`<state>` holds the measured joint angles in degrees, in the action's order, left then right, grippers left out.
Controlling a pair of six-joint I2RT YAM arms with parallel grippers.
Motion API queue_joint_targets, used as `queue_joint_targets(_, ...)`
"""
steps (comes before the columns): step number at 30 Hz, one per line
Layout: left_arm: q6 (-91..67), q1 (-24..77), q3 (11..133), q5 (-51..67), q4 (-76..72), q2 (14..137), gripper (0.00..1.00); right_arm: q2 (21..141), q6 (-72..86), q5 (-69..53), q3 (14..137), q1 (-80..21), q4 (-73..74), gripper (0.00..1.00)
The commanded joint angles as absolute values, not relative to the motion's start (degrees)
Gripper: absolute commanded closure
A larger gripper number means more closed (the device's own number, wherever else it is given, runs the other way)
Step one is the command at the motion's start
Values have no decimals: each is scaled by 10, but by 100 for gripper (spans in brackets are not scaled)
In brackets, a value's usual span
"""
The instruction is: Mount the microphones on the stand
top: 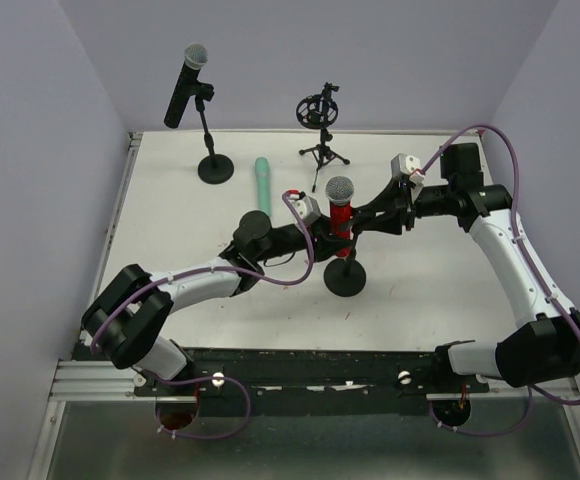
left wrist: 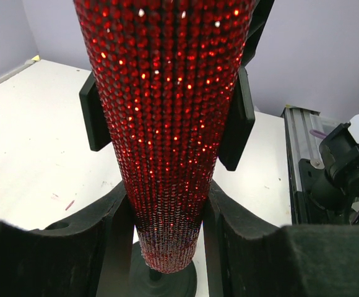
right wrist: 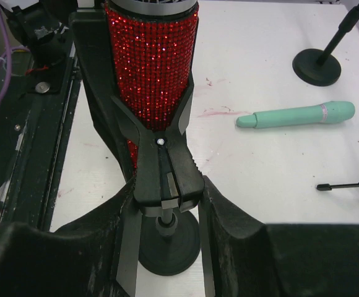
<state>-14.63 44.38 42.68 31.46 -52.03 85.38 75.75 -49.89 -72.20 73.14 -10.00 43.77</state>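
Currently pinching the red microphone (top: 341, 210) low on its glittery body with the left gripper (left wrist: 167, 210), from the 9 o'clock side. Squeezing the stand clip (right wrist: 161, 154) cradling that microphone with the right gripper (right wrist: 167, 199), from 2 o'clock. Standing upright mid-table on the round-based stand (top: 347, 277). Lying flat at 11 o'clock, well apart from both claws: teal microphone (top: 261, 184). Sitting clipped on the far stand (top: 215, 168) at 10 o'clock: black microphone (top: 184, 85).

Three microphones in all: one black microphone (top: 183, 90), one red microphone (top: 341, 212) and one teal microphone (top: 261, 185). Three stands too — a far round-base stand (top: 216, 168), a near round-base stand (top: 346, 277) and one tripod stand (top: 322, 152) — on one surface (top: 440, 285).
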Motion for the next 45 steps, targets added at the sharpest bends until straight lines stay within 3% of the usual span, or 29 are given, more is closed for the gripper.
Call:
queue_joint_targets(1, -134, 453, 468, 287, -495, 847, 100, 770, -518, -759, 739, -118, 504, 73)
queue_joint_targets(6, -134, 452, 479, 286, -455, 842, 99, 772, -530, -762, 742, -117, 519, 35)
queue_joint_targets(8, -133, 451, 481, 284, -439, 837, 93, 773, -526, -763, 744, -117, 517, 30)
queue_joint_targets(15, -137, 448, 468, 254, -417, 803, 53, 773, -527, -764, 743, -118, 519, 16)
queue_joint_targets(20, -121, 446, 452, 241, -403, 771, 31, 774, -526, -759, 739, -117, 516, 10)
queue_joint_targets(24, -105, 446, 435, 230, -389, 743, 22, 776, -524, -757, 737, -117, 512, 9)
queue_joint_targets(37, -47, 426, 404, 245, -290, 626, 21, 776, -551, -746, 688, -117, 489, 7)
queue_joint_targets(45, 17, 389, 463, 246, -61, 503, 16, 758, -524, -757, 606, -113, 381, 7)
